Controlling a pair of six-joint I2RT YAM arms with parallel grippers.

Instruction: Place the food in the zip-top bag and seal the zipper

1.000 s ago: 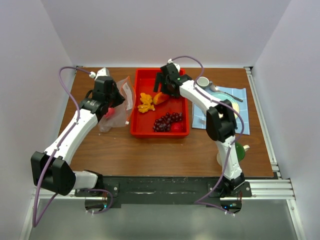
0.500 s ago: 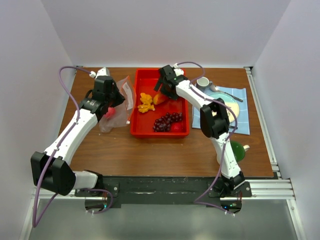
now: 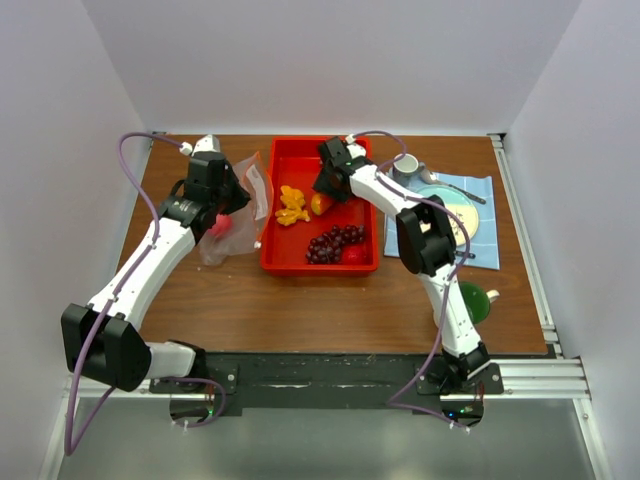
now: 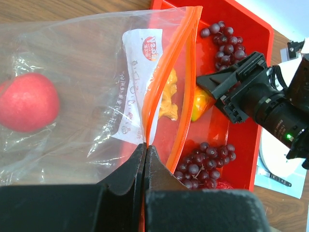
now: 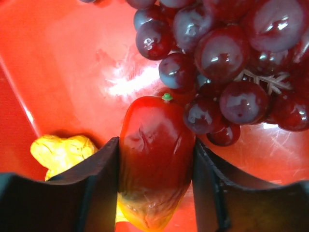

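Observation:
My left gripper (image 3: 222, 190) is shut on the zipper (image 4: 166, 72) of the clear zip-top bag (image 3: 235, 215), and holds its mouth open toward the red tray (image 3: 270, 262). In the left wrist view the pinch point (image 4: 145, 145) is on the orange-red strip. A round red fruit (image 4: 26, 101) lies inside the bag (image 4: 82, 53). My right gripper (image 3: 325, 192) is in the tray, shut on the glossy red-to-yellow mango. A yellow-orange cluster (image 3: 292, 205), grape bunches (image 3: 335, 243) and a red fruit (image 3: 352, 256) lie in the tray.
A blue cloth (image 3: 480, 190) with a plate (image 3: 455, 215), a white cup (image 3: 405, 163) and a spoon (image 3: 455, 185) lies right of the tray. A green object (image 3: 477, 300) sits by the right arm's base. The tray's rim stands between mango and bag.
My right gripper has moved down in the tray onto the mango, and its elbow has swung left. The left arm and bag have not moved.

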